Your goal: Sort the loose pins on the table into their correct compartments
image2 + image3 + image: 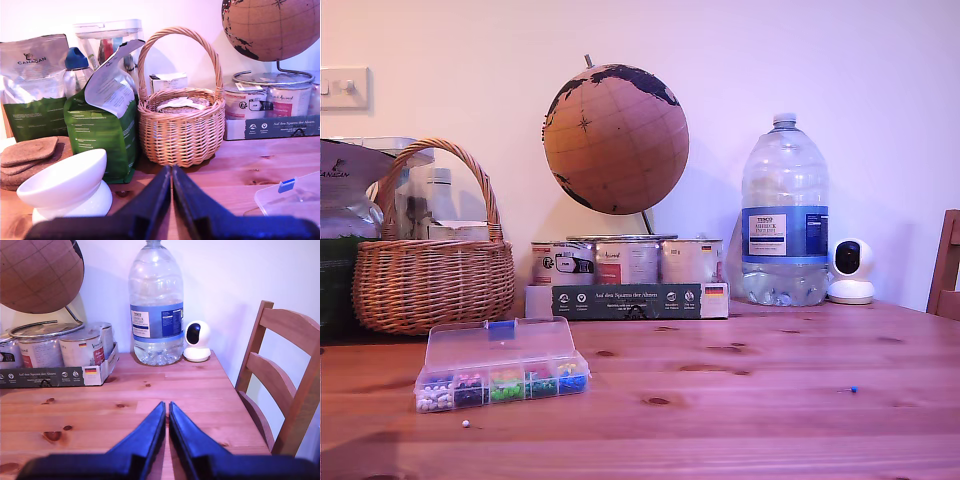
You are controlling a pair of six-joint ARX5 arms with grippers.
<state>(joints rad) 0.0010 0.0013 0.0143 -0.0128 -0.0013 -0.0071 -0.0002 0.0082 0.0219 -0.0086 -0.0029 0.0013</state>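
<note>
Two loose pins lie on the wooden table [770, 400]: the white-headed pin [466, 423] just in front of the organiser box [502, 366] near the front edge, the blue-headed pin [854, 389] well apart, toward the exterior view's right. The box sits open, lid tipped back, so its cells of white, dark, pink, green and blue heads are reachable from above. The first gripper [171, 175] and the second gripper [166, 412] are both pinched closed on nothing, neither near a pin. Behind stand a wicker basket [433, 270], a globe [615, 140], tins, and a water bottle [785, 215] labelled Tesco; the first wrist view shows a bag [32, 90] reading Canagan.
</note>
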